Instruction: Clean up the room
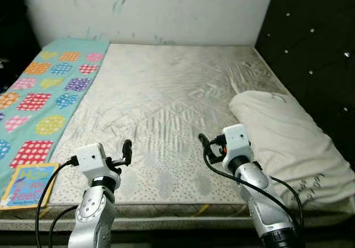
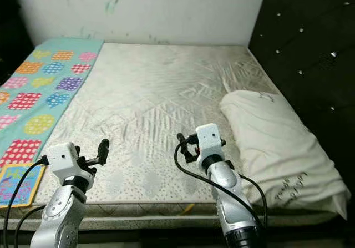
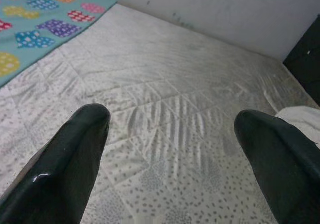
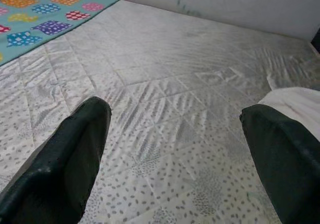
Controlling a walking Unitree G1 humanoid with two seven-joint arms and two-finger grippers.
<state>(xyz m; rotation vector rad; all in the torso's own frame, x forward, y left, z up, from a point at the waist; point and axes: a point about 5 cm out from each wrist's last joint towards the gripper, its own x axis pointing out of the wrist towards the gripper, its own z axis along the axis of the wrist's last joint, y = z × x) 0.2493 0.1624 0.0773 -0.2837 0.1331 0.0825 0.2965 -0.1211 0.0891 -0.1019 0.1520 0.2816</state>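
Observation:
A bare quilted mattress [image 1: 166, 92] lies before me. Along its left side runs a teal blanket [image 1: 50, 92] with coloured dotted patches. On the blanket's front end rests a picture book [image 1: 28, 186], at the front left corner of the bed. A white pillow [image 1: 288, 142] is on the right side. My left gripper [image 1: 125, 153] hovers open over the front of the mattress, to the right of the book. The right gripper [image 1: 206, 145] is open too, just left of the pillow. Both wrist views show spread fingers [image 3: 75, 149] [image 4: 70, 154] with only mattress between them.
A black tufted headboard [image 1: 310, 48] rises along the right side, and a white marked wall [image 1: 155, 9] stands at the far end. The mattress's front edge [image 1: 166, 212] is right below my arms. Dark floor lies left of the bed.

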